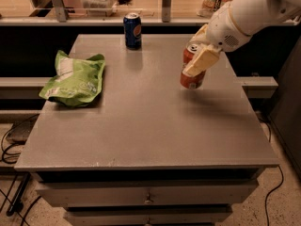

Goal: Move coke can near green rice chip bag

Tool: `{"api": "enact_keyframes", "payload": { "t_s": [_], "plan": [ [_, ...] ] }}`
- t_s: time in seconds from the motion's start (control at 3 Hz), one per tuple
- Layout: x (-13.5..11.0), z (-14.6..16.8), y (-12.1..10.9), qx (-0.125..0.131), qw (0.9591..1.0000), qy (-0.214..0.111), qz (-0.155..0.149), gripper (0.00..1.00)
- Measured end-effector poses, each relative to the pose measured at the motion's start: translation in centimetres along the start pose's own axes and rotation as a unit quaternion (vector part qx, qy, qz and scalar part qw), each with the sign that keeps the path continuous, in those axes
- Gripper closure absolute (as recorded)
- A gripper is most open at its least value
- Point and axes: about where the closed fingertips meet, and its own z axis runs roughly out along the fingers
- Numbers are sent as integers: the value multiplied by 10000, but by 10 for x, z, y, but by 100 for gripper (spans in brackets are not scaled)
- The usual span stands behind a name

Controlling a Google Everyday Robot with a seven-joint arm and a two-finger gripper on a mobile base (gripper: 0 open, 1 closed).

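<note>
Camera view has the coke can (192,81) toward the right side of the grey table (150,126), about mid-depth, clamped in the gripper (194,66). One pale finger (201,60) crosses the front of the can from upper right to lower left, and the other is hidden behind it. The can's long axis is close to upright, with the silver top leaning slightly toward 1 o'clock. A soft shadow under its base suggests it hangs just clear of the surface rather than standing on it. The white arm (254,13) comes in from 2 o'clock, above the table's far right corner.

Taking the can as the centre of the dial and the far edge of the table as 12, the green rice chip bag (75,81) lies at 9 o'clock. It is flat against the left edge and well apart from the can, with bare tabletop between them. The bag's long axis runs roughly from 12 to 6, so its right flank faces the can.

A dark blue can (132,30) stands upright at about 11 o'clock, near the far edge and off the straight line to the bag. The coming carry therefore looks like a leftward sweep toward 9 o'clock, ending beside the bag's right flank.
</note>
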Motion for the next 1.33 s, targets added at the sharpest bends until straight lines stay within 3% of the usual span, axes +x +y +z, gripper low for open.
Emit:
{"api": "enact_keyframes", "payload": {
  "t_s": [0.33,0.67,1.0,1.33],
  "plan": [
    [-50,16,17,-168,9984,-283,-460,100],
    [-105,32,39,-404,9926,-673,-929,100],
    [-167,60,69,-738,9811,-1120,-1393,98],
    [-199,83,86,-973,9745,-1328,-1525,75]
  ]
}}
